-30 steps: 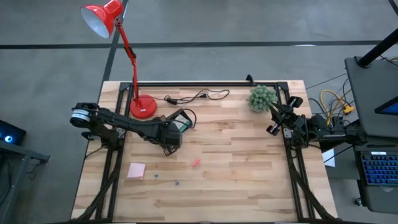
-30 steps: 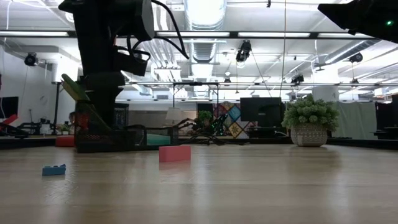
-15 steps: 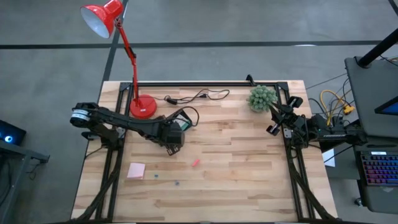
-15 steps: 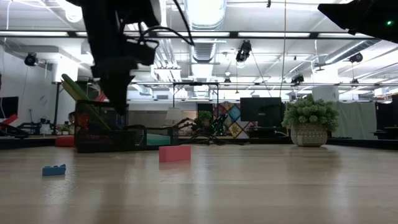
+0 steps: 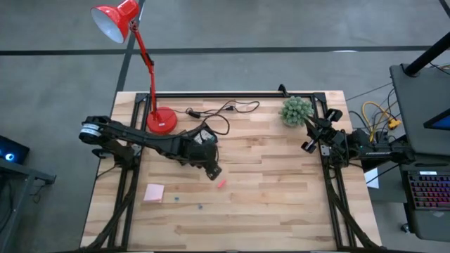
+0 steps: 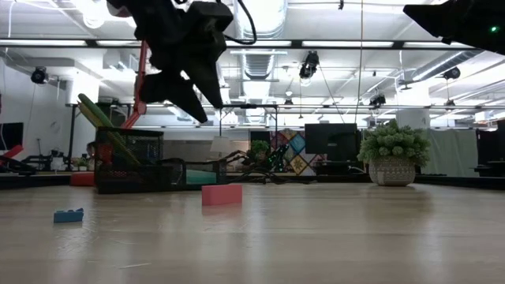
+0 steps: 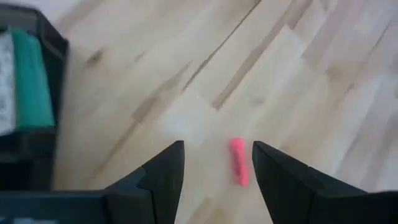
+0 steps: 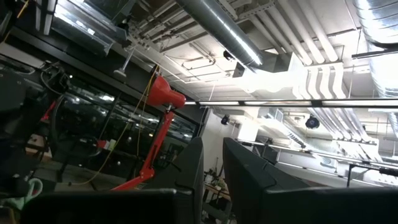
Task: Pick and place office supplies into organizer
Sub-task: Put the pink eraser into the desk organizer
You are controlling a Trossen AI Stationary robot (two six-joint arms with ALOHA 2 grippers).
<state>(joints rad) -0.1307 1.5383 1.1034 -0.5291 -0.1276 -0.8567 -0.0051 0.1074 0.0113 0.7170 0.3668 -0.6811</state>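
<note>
Under the spread, empty left claw (image 7: 214, 163), a small pink-red piece (image 7: 238, 162), oblong.

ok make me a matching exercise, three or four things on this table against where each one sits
Things:
1. pink sticky-note pad
2. red piece
3. plant ball
4. lamp base

Places:
a. far edge, by the right arm
b. just ahead of the left gripper
c. near left part of the table
d. far left, beside the black cable

Pairs: 1-c, 2-b, 3-a, 4-d

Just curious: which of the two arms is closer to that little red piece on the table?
Left. Its gripper hangs just beside the red piece; the right gripper waits far off at the table's edge.
</note>
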